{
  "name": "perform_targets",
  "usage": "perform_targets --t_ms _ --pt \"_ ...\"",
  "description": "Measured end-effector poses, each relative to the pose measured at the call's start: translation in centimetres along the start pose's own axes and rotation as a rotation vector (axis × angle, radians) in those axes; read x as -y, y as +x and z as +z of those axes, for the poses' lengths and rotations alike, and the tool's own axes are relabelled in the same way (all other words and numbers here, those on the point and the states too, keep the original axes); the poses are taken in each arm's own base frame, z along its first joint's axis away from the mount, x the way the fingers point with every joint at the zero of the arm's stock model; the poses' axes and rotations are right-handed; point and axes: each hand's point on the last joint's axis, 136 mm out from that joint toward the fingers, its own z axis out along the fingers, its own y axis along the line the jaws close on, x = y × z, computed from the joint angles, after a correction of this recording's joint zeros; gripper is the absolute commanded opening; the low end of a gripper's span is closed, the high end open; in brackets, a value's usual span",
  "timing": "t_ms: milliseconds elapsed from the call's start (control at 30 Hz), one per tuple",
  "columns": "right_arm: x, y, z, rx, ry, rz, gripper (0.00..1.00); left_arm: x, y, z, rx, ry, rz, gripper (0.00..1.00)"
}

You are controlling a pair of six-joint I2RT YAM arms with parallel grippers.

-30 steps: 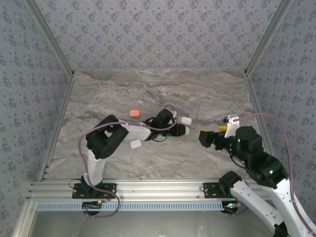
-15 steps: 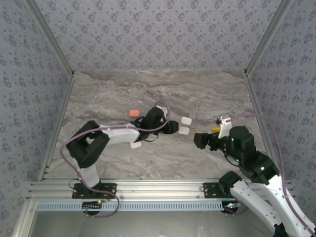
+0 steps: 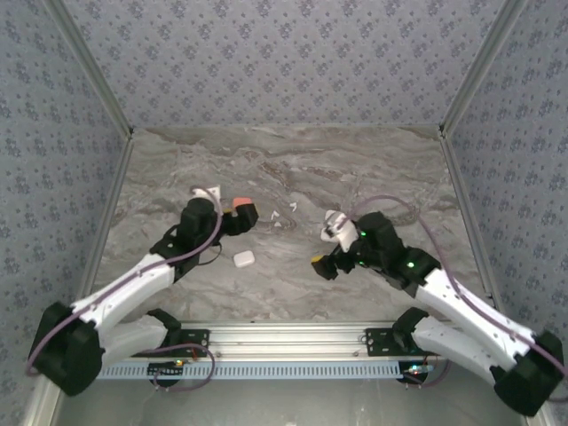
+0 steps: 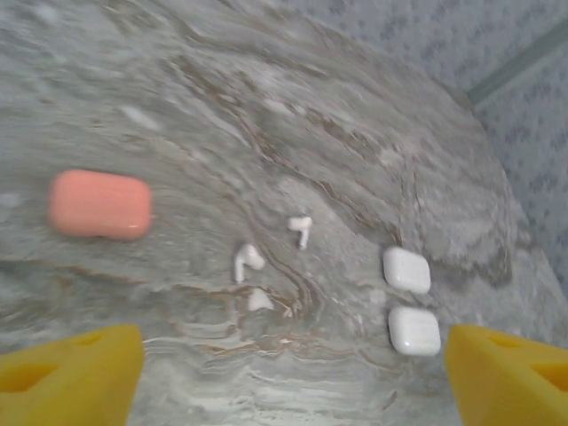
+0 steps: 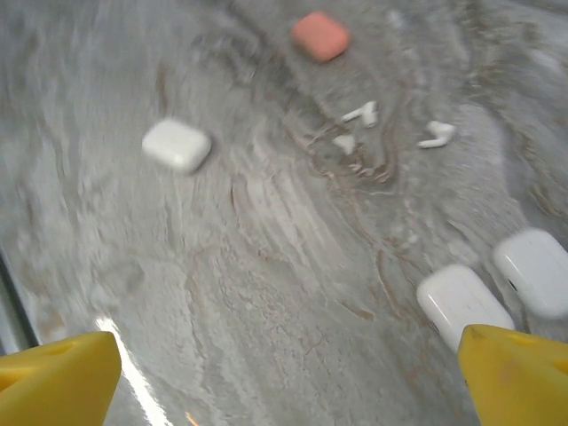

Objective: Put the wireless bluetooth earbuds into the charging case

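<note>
Two tiny white earbuds lie loose on the marble table, clustered at its middle. Right of them, two shut white charging cases sit side by side. An orange case lies to their left, and a third white case lies nearer the front. My left gripper hovers open just beside the orange case, nothing between its yellow fingers. My right gripper is open too, over bare marble, with the two white cases at its right finger.
The marble table is walled by patterned panels at the back and sides. An aluminium rail runs along the near edge. The right arm reaches in over the two white cases.
My left gripper has opened wide and drawn back left, to the orange case. The right arm has swung left toward the table's middle, over the two white cases.
</note>
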Motion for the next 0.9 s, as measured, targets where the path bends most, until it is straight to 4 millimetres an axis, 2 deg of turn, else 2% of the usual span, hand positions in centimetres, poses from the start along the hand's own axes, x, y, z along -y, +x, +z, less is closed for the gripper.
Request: perform_targets --t_ms 200,400,567,667,900 --pt "-1.7 0.1 6.0 -0.137 -0.099 -0.303 1.0 -4.9 -1.6 -3.6 0.099 -0.096 -0.107 0.96" --pt "-3.3 -1.5 12.0 -0.189 -0.209 -0.508 1.0 -8.5 -1.1 -5.8 0.123 -0.172 -0.195 0.99" --pt "-5.1 -1.5 16.5 -0.222 -0.297 -0.61 1.0 -9.4 -1.1 -7.0 0.136 -0.197 -0.225 0.99" --pt "-5.9 -1.1 18.5 -0.242 -0.335 -0.644 0.99 -9.6 -1.1 -7.4 0.141 -0.202 -0.23 0.99" --pt "-6.9 -2.5 21.5 -0.223 -0.374 -0.696 0.83 -9.7 -0.4 -8.0 0.133 -0.204 -0.233 0.99"
